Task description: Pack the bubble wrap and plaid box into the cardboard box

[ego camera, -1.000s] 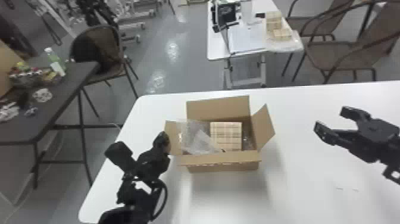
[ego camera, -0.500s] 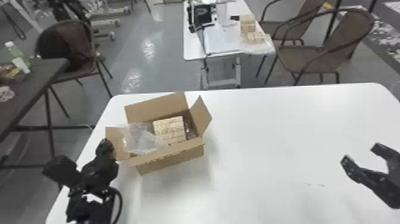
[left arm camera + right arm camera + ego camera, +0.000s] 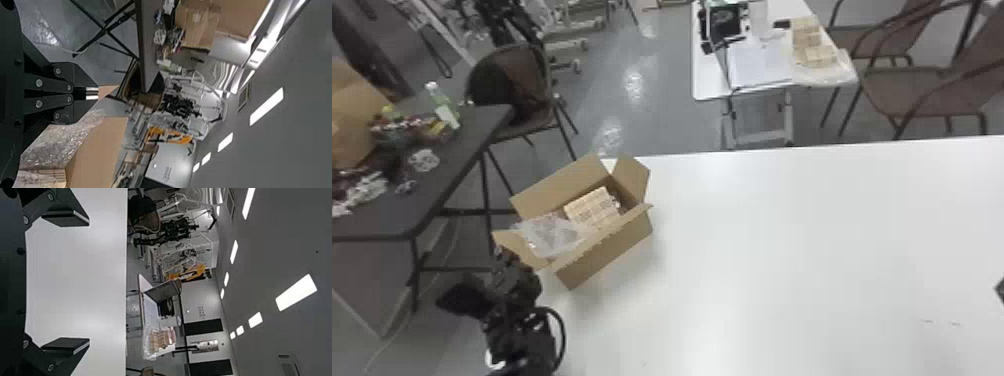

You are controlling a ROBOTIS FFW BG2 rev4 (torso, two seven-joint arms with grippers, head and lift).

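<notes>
While the left gripper [image 3: 504,256] is closed on a side flap [image 3: 521,249] of the cardboard box [image 3: 607,257], the right gripper [image 3: 999,289] is open, well apart. Bubble wrap [image 3: 552,236] lies in the box just beyond the left gripper, overhanging the flap's fold, in its way; plaid box [image 3: 592,207] inside, farther off. Dark table [image 3: 444,175] with bottle [image 3: 444,107] beyond the left gripper, chair [image 3: 512,87] behind. Compared with one second earlier, the box sits askew, nearer the surface's [image 3: 782,250] left end.
</notes>
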